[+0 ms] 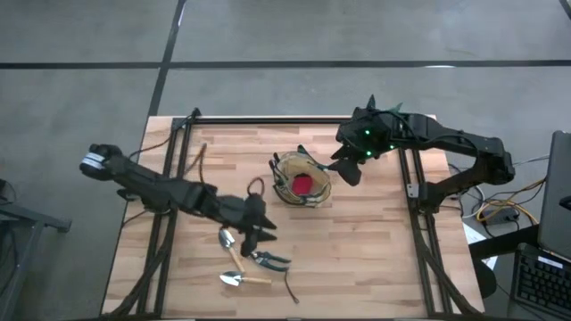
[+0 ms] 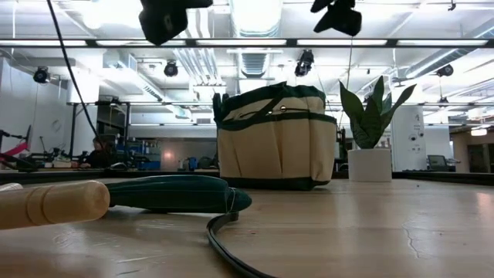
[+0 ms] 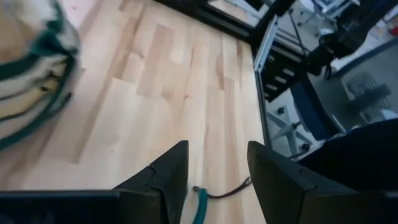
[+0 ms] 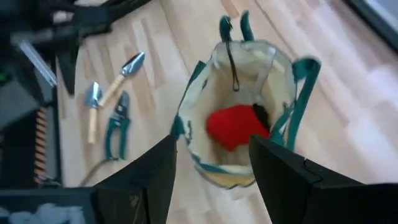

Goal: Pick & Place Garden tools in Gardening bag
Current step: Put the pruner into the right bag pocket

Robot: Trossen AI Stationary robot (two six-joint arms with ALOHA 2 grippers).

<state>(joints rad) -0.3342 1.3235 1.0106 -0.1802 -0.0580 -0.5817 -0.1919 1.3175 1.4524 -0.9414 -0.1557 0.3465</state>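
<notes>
The tan gardening bag [image 1: 302, 183] with green trim stands upright mid-table and holds a red item [image 4: 235, 126]; it also shows in the low view [image 2: 274, 139]. Two wooden-handled trowels [image 1: 229, 242] [image 1: 243, 279] and green-handled shears [image 1: 269, 260] lie flat on the table near its front edge. The shears also show in the low view [image 2: 177, 193]. My left gripper [image 3: 214, 168] is open and empty, up in the air over the shears [image 3: 200, 208]. My right gripper [image 4: 211, 162] is open and empty, above the bag's right rim [image 1: 328, 178].
A green plant in a white pot [image 2: 369, 164] stands at the far right, under my right arm. A dark cord [image 1: 290, 287] trails from the shears toward the near edge. A brown loop [image 1: 256, 185] of my left arm's cable sticks up left of the bag. Bare wood lies at the near right [image 1: 366, 259].
</notes>
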